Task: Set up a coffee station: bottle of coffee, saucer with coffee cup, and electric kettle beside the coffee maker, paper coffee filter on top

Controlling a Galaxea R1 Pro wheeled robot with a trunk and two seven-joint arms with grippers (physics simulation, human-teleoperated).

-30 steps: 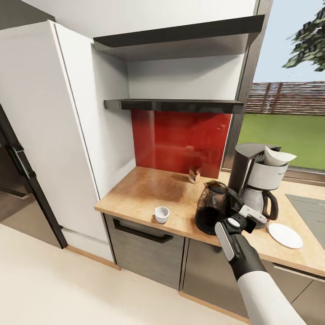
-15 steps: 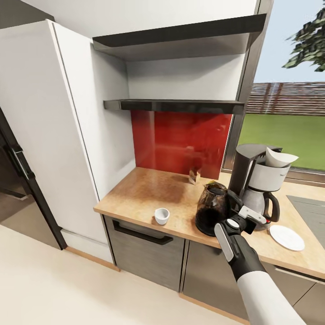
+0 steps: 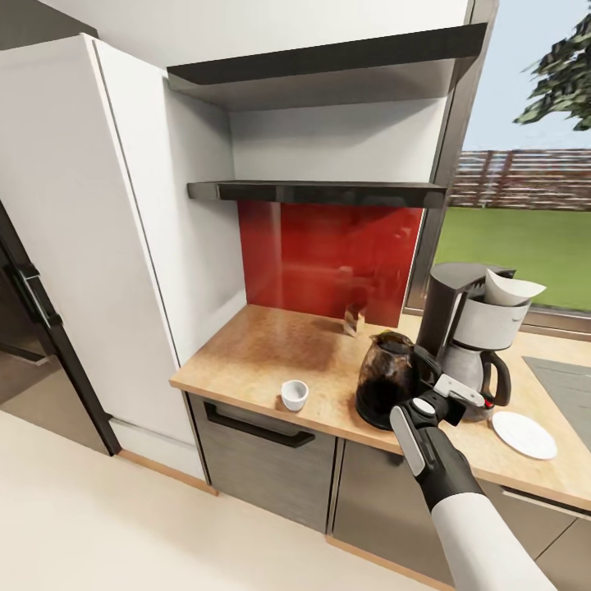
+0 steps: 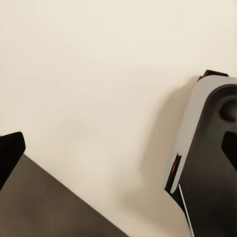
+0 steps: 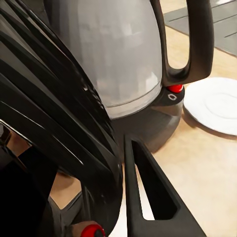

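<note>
Kitchen setting: beige countertop (image 3: 271, 353) on grey cabinet fronts, red backsplash (image 3: 328, 254) behind, window to one side; nearest the camera, the right gripper (image 3: 437, 392) was at the kettle (image 3: 386, 379) handle, seemingly clamped on it, though the head view did not show the contact clearly; the right wrist view showed dark ribbed kettle parts right against one finger; judged purpose: seating the kettle just beside the coffee maker (image 3: 472, 336) as the task requires. Left gripper: open and empty. Cup (image 3: 294, 393) stood alone near the counter's front edge, well apart from the saucer (image 3: 525, 435), which lay beside the coffee maker; cup-on-saucer not yet done. Filter (image 3: 510, 288) sat atop the coffee maker. Bottle (image 3: 355, 318) stood at the backsplash, off the shelf (image 3: 320, 192).
</note>
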